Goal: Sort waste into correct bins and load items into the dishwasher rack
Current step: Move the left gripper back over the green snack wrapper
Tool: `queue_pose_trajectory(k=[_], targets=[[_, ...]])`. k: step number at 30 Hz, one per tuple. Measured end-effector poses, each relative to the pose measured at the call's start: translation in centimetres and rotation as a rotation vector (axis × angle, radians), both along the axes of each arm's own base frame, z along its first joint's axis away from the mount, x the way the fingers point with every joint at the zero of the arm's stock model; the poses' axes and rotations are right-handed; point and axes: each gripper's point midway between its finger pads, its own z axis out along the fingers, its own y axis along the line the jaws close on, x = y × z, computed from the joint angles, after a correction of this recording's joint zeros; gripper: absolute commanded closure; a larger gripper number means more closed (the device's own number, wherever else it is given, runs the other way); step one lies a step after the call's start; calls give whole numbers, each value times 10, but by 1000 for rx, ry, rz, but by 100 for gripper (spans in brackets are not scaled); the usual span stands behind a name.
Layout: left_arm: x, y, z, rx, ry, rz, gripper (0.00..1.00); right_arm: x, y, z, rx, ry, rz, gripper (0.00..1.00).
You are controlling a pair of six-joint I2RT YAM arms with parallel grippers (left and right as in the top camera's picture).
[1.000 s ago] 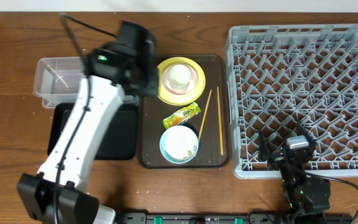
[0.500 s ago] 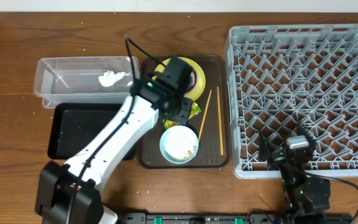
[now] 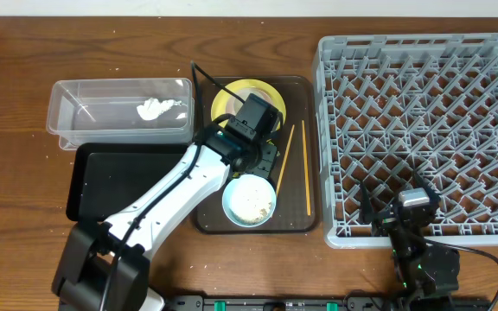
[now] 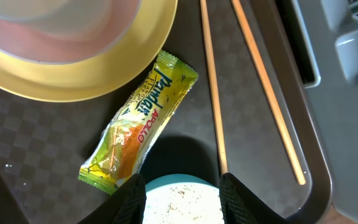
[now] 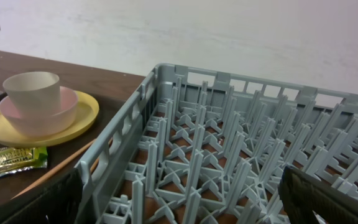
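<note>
My left gripper [image 3: 264, 157] is open and empty, hovering over the brown tray beside the yellow-green snack wrapper [image 4: 138, 121]; its fingers [image 4: 132, 199] frame the light blue bowl [image 4: 182, 202], which holds rice grains. The crumpled white tissue [image 3: 152, 109] lies in the clear tub [image 3: 67, 121]. The black tray [image 3: 111, 177] sits below it. The yellow plate [image 4: 73, 81] carries the pinkish bowl [image 5: 39, 109] and white cup [image 5: 33, 87]. Two chopsticks [image 3: 308, 168] lie on the tray's right side. My right gripper [image 3: 413, 210] is open at the near edge of the grey rack [image 3: 422, 121].
The dark brown serving tray [image 3: 296, 220] holds the dishes between the bins and the rack. My left arm [image 3: 171, 194] stretches across the black tray's right part. Bare wooden table [image 3: 15, 190] lies to the left.
My left arm has swung from over the clear tub to over the brown tray, leaving the tissue lying in the tub. The right arm has not moved.
</note>
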Motion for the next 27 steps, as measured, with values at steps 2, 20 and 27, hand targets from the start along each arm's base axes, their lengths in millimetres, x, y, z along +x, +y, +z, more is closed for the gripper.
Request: queue_pose_trajectory(k=[2,20,27], targets=[[-1,1,-6,12,17,0,59,0,0,0,0,0,0,1],[-20,30,-39,180,135,24,93,0,0,0,0,0,0,1],[-40,44,-42,238,216,21,92,0,0,0,0,0,0,1]])
